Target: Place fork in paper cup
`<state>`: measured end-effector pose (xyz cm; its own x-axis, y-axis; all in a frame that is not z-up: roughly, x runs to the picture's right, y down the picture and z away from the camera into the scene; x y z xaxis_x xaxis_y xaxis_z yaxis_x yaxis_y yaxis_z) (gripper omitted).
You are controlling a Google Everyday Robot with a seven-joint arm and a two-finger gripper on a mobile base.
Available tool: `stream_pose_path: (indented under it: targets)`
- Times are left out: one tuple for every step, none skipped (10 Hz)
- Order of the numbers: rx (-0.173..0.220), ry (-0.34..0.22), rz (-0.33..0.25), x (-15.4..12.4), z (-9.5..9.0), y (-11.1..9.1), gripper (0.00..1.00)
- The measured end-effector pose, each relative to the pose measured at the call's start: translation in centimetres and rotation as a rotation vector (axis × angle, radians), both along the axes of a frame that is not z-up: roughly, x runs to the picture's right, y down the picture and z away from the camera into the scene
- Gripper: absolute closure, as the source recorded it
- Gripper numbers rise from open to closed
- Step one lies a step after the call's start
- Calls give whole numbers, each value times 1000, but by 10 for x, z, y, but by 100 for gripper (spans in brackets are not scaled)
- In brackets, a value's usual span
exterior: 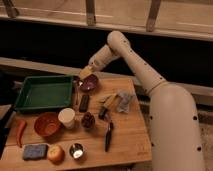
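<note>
My gripper (84,74) hangs at the end of the white arm, high above the far left rim of the purple bowl (90,83). A thin greyish sliver (77,93) between the bowl and the green tray looks like the fork, directly below the gripper; I cannot tell whether the gripper touches it. The white paper cup (66,117) stands upright near the table's middle left, beside the orange bowl (47,124) and well in front of the gripper.
A green tray (44,92) sits at the back left. A dark flat block (84,102), a reddish-brown cup (88,120), wooden utensils (107,100), a grey cloth (124,100) and a black-handled tool (108,135) fill the middle. A metal cup (76,150), apple (55,153), blue sponge (31,150) and red chili (20,132) line the front left.
</note>
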<state>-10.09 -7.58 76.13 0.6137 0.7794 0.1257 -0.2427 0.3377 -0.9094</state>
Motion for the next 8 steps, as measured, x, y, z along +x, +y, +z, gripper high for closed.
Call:
stream_pose_path:
  targets:
    - [-1, 0, -1, 0, 1, 1, 83]
    - [-1, -1, -2, -1, 1, 1, 83]
    - [3, 1, -4, -2, 0, 2, 83]
    - [23, 9, -5, -3, -2, 3, 83]
    - [57, 22, -2, -6, -8, 6, 83]
    - [83, 38, 3, -9, -16, 10, 83]
    - [101, 44, 4, -13, -22, 12, 83]
    - [117, 51, 1, -18, -27, 15, 83]
